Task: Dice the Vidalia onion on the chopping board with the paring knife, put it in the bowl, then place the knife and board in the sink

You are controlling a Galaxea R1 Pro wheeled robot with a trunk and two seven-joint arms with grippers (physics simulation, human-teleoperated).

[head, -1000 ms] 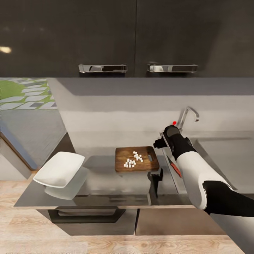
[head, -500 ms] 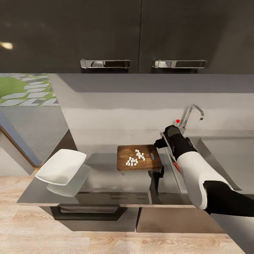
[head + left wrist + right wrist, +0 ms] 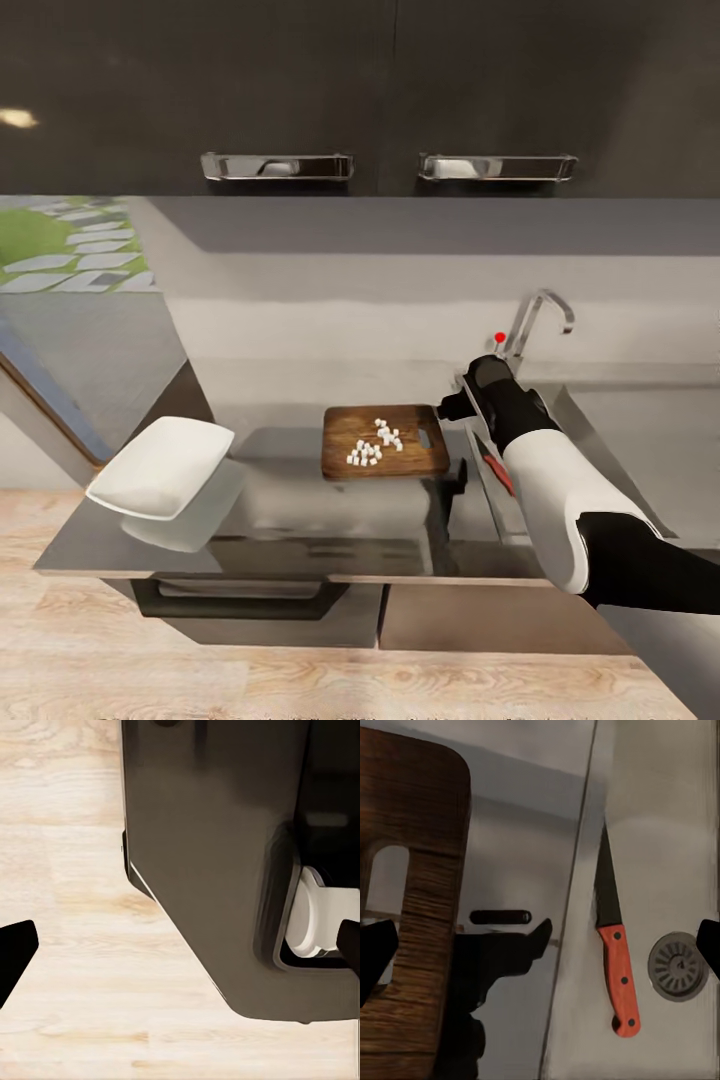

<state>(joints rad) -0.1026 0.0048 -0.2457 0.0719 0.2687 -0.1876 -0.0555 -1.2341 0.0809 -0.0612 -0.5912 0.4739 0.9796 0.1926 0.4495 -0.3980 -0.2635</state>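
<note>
Right gripper (image 3: pixel 452 406): it hovers over the seam between countertop (image 3: pixel 300 520) and sink (image 3: pixel 660 832), beside the slotted end of the chopping board (image 3: pixel 385 441). In the right wrist view both fingertips sit at opposite frame edges, so the jaws stand wide apart and carry nothing.

Left gripper (image 3: pixel 180 952): its dark fingertips (image 3: pixel 15 952) likewise stand far apart and hold nothing, above wood floor and a dark part of the robot's own body.

Task items: the paring knife (image 3: pixel 615 952) lies flat in the sink basin, its orange-red handle just beside the round drain (image 3: pixel 679 965) and its blade pointing away from it. The diced onion (image 3: pixel 375 446), a cluster of small white cubes, rests on the chopping board. The white bowl (image 3: pixel 160 467) sits well apart, near the countertop's far left end.

Judgement: the knife is already deposited and the dice are not yet in the bowl. The step in hand appears to be taking hold of the board at its slotted end. A level grip matters, as any tilt would spill the cubes onto the countertop.

Obstructions: the tap (image 3: pixel 535 320) with its red knob (image 3: pixel 500 337) stands behind the right arm. The run from board to bowl looks unobstructed.
</note>
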